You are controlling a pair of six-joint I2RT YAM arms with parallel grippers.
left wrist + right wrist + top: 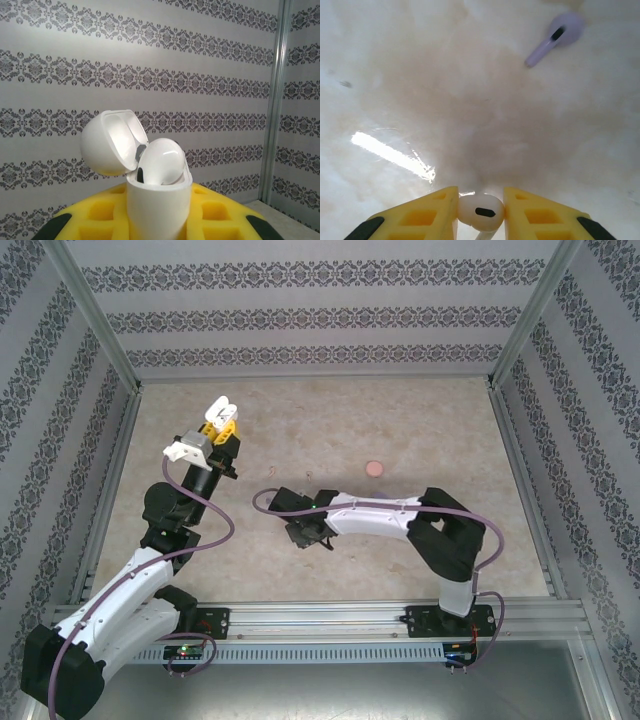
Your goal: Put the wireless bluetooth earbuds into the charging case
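My left gripper (219, 420) is raised over the table's far left and is shut on a white charging case (159, 202), held upright between its yellow fingers (100, 215). The case's lid (111, 142) is flipped open to the left. One white earbud (161, 161) sits in the case's mouth. My right gripper (480, 206) is low over the table centre (305, 532) and shut on a second white earbud (480, 212), which both yellow pads touch. A purple earbud (555, 37) lies loose on the table ahead of it.
A small pink round thing (375, 468) lies on the beige table (440, 430) right of centre. Patterned walls with metal frame posts (95, 315) enclose the table on three sides.
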